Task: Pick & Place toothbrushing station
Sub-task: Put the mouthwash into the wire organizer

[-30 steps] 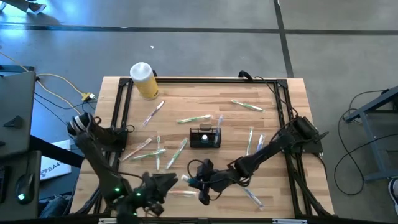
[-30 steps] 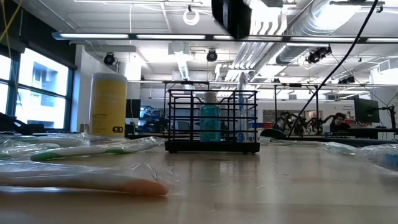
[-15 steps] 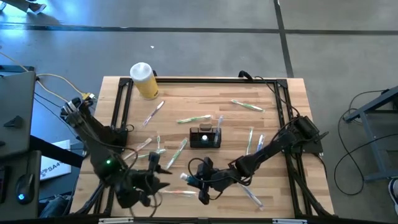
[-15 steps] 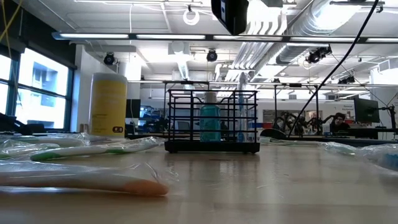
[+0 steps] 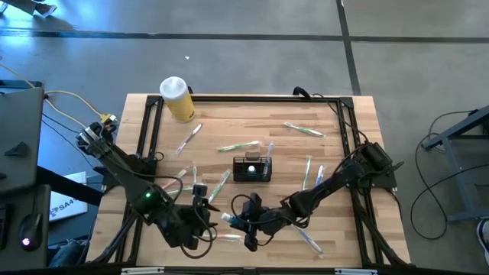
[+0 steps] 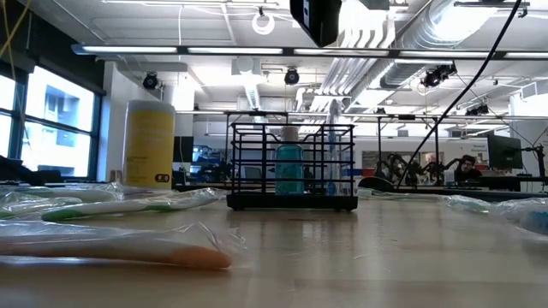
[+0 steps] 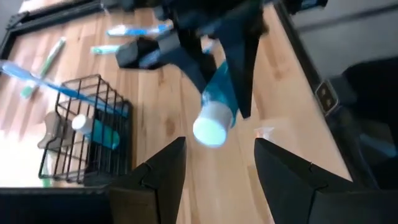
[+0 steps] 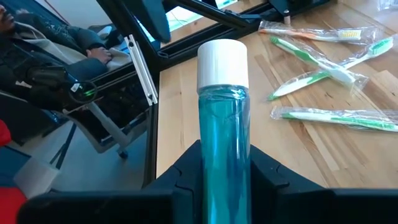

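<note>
The toothbrushing station (image 5: 252,167), a black wire caddy, stands on its base at the table's middle. It shows too in the low view (image 6: 291,167) and the left wrist view (image 7: 81,134), with a blue bottle (image 6: 288,164) and a blue toothbrush (image 7: 59,88) in it. My right gripper (image 5: 238,222), nearer the front edge, is shut on a second blue bottle with a white cap (image 8: 222,106). My left gripper (image 5: 209,217) stands open just left of that cap (image 7: 212,129), with nothing between its fingers. My right gripper pinches the blue bottle's lower body (image 8: 224,163) between its two fingers, well below the white cap. The fingers come slanting down from the table's right and lie along the bottle. The bottle is lifted clear, its cap (image 5: 227,218) pointing toward the table's left.
Wrapped toothbrushes lie scattered over the wood, several left of the caddy (image 5: 187,186) and some right of it (image 5: 308,169). A yellow jar with a white lid (image 5: 177,99) stands at the far left corner. Black frame rails (image 5: 151,122) edge the table. A person (image 8: 43,56) sits beyond it.
My left gripper has hardly moved sideways, and is still part open beside the held bottle's cap. It has rolled about its own line and sunk a little. My right gripper and the bottle have kept still.
</note>
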Motion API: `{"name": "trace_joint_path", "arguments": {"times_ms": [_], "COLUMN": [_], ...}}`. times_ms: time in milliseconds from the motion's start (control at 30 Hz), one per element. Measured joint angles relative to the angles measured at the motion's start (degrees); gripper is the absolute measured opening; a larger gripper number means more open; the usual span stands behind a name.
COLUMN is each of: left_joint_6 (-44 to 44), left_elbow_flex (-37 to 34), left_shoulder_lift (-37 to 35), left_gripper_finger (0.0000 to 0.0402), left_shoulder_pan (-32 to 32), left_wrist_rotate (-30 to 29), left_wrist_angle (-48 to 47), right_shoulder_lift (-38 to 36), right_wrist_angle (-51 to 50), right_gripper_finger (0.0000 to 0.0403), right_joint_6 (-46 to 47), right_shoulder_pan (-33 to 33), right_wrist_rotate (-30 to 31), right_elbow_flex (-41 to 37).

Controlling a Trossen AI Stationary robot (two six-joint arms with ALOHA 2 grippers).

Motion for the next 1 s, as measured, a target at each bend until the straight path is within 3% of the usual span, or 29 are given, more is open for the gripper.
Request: {"name": "trace_joint_path", "arguments": {"times_ms": [800, 1000], "left_joint_6": [1.6, 3.2], "left_elbow_flex": [0.1, 0.1], "left_shoulder_lift": [4.2, 5.6], "left_gripper_finger": [0.0182, 0.0182], "left_shoulder_pan": [4.2, 6.6], "left_wrist_rotate": [4.8, 9.3], "left_wrist_angle": [5.3, 6.6], "right_shoulder_lift": [-0.1, -0.1], "right_wrist_angle": [0.1, 0.1], "right_gripper_finger": [0.0067, 0.0068], "right_joint_6": [-0.5, -0.5], "right_shoulder_pan": [0.0, 0.0], "right_wrist_rotate": [0.2, 0.2], "right_elbow_flex": [0.0, 0.0]}}
